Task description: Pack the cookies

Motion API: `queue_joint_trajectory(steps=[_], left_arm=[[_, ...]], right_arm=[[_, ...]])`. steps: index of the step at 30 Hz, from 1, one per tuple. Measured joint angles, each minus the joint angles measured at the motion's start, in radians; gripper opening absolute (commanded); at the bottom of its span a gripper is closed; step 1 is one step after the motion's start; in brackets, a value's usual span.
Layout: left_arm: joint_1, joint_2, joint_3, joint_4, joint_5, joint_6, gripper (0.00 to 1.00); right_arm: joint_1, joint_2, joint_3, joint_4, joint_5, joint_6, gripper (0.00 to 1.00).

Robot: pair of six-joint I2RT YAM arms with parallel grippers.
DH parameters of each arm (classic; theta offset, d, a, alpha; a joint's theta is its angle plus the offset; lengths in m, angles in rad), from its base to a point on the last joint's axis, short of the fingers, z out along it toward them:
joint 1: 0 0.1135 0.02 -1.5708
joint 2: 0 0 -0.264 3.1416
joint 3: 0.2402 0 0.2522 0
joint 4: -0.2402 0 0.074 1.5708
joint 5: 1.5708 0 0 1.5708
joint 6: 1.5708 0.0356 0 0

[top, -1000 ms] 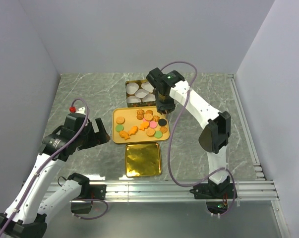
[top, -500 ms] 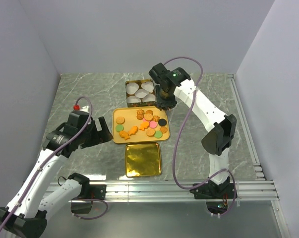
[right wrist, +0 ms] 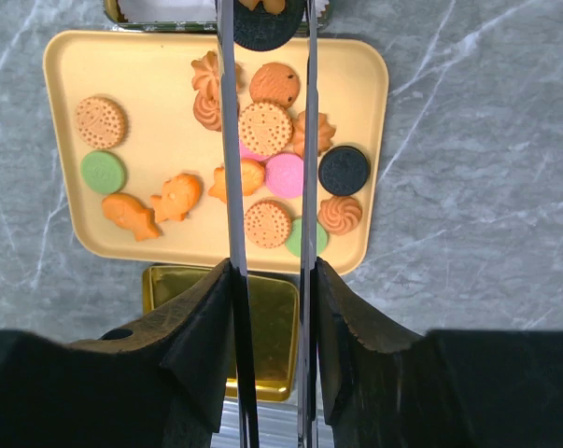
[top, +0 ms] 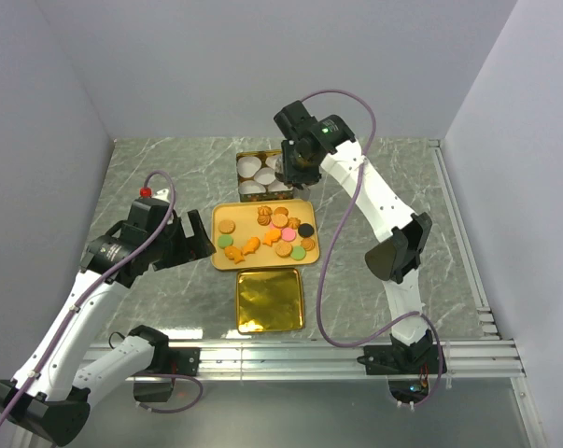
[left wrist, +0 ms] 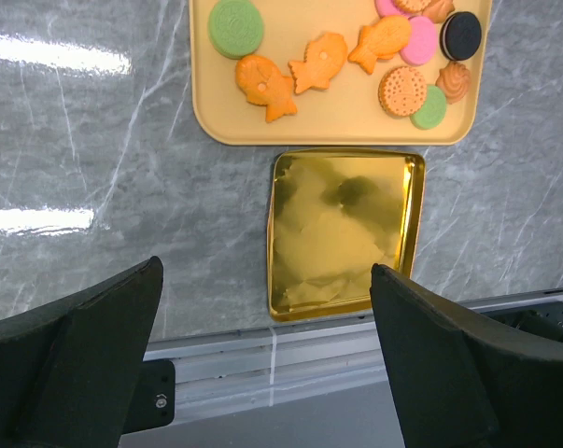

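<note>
Cookies [top: 267, 233] — round and fish-shaped — lie on the yellow plastic tray [top: 218, 210]. The right end effector [right wrist: 267, 23] grasps one dark round cookie [right wrist: 262, 35] above the golden tin of paper cups [top: 242, 161]; the left end effector [top: 199, 245] is released wide.

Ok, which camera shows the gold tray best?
Left wrist: the gold tray lies nearly whole and large mid-frame, with only one corner behind a finger. The top view shows it whole, but small, just nearer than the cookie tray. The right wrist view shows only part of it, behind its own pincer.
</note>
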Motion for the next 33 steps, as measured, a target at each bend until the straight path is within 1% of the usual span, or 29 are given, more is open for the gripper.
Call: queue_joint_trajectory(steps=[5,10,24,33], left_arm=[[-0.001,0.006,0.025,-0.008,-0.013,0.01,0.99],[-0.003,0.008,0.039,-0.027,-0.046,0.021,0.99],[-0.008,0.026,0.076,-0.046,-0.144,0.051,0.99],[-0.008,0.047,0.089,-0.069,-0.198,0.055,0.99]], right_arm=[[0.0,0.048,0.004,0.007,-0.002,-0.015,0.25],[-0.005,0.072,0.004,0.048,-0.002,-0.025,0.25],[-0.055,0.152,0.012,0.243,0.013,-0.047,0.24],[-0.06,0.185,0.029,0.361,0.029,-0.071,0.24]])
